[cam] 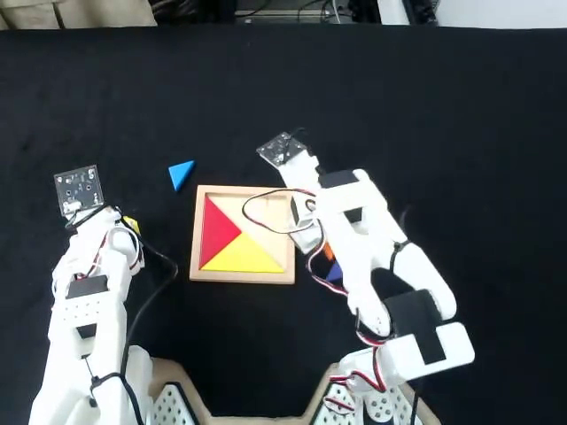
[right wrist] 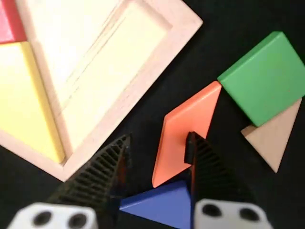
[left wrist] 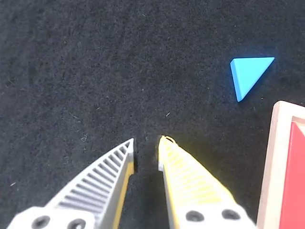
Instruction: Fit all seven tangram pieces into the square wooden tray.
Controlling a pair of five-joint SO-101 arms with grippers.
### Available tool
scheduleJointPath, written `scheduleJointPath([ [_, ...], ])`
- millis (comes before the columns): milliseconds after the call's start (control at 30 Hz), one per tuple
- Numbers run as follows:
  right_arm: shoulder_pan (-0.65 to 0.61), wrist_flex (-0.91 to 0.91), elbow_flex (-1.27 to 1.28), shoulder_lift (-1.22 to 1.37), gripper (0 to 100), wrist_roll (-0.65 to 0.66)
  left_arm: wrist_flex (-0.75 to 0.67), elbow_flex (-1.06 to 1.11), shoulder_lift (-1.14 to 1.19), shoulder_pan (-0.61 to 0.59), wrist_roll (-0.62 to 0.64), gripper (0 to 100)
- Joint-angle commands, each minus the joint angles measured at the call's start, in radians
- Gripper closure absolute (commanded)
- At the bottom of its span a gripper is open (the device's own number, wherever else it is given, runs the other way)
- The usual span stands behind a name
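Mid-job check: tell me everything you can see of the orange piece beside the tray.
The orange parallelogram is a thick, matte, painted-looking piece lying flat on the black cloth, just outside the wooden tray and apart from its rim. One tip reaches the green square; the other end sits against the blue triangle. The right gripper hangs above, jaws open, one covering its edge.

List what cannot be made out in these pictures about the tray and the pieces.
High view: the right arm covers the tray on its right side, and most of the orange piece and the dark blue piece.
Right wrist view: the picture's edge and the right claw cut off the dark blue piece.
Left wrist view: the edge cuts off most of the tray.
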Motion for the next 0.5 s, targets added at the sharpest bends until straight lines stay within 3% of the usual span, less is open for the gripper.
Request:
scheduleJointPath([
  [0, 0.008, -0.020, -0.021, 0.041, 82.8, 0.031, -0.014, -0.004, -0.020, 0.010, 0.003, 90],
  [467, 0.029, -0.021, -0.022, 0.036, 91.3, 0.121, -0.017, -0.004, -0.020, 0.010, 0.003, 90],
])
